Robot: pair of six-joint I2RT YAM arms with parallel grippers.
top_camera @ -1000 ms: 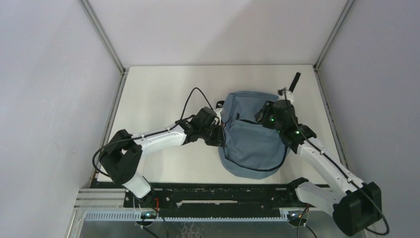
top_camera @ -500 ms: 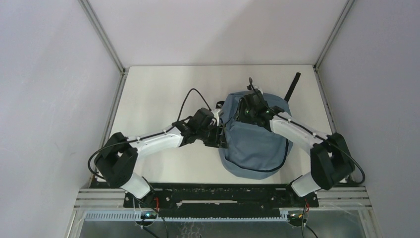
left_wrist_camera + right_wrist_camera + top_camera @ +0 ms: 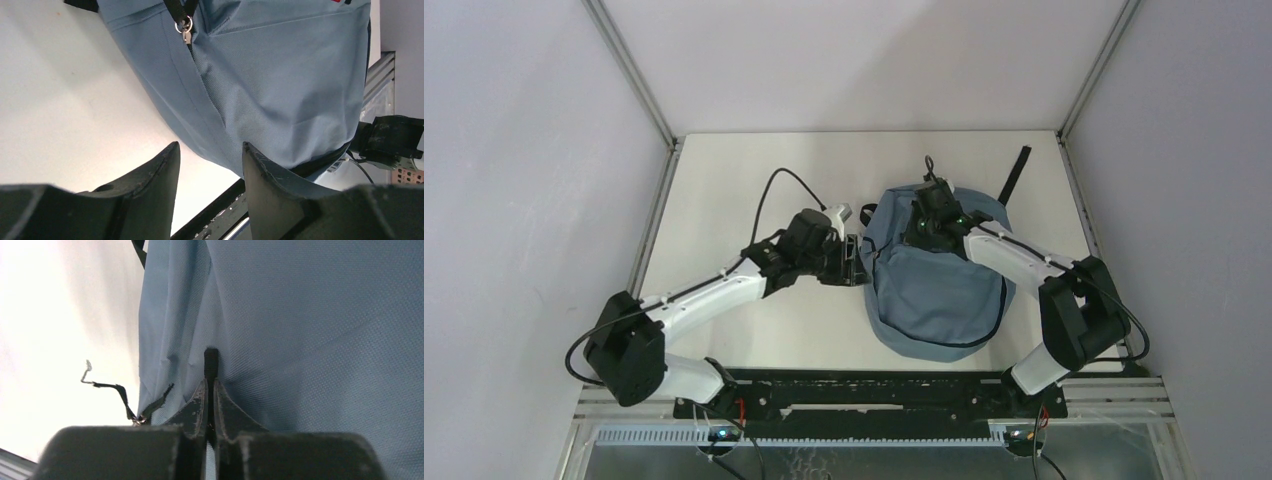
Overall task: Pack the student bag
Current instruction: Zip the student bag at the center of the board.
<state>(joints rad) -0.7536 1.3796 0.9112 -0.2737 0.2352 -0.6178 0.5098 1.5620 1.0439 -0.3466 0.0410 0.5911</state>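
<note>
The student bag (image 3: 939, 285) is a grey-blue backpack lying right of the table's middle. It fills only part of the left wrist view (image 3: 280, 75) and of the right wrist view (image 3: 320, 315). My left gripper (image 3: 853, 257) is open and empty beside the bag's left edge; in its own view (image 3: 210, 146) the jaws stand apart over bare table. A ringed zipper pull (image 3: 185, 27) hangs on the bag ahead of it. My right gripper (image 3: 921, 222) rests on the bag's top and is shut (image 3: 210, 383) on a black zipper tab (image 3: 211, 357).
A black strap (image 3: 1020, 165) trails from the bag toward the back right corner. A loose black pull cord (image 3: 107, 386) hangs off the bag's edge. The black rail (image 3: 864, 385) runs along the near edge, and walls close in on both sides.
My left gripper has drawn back to the left, away from the bag's edge. My right arm has swung from the bag's right side to its top, where it stays.
</note>
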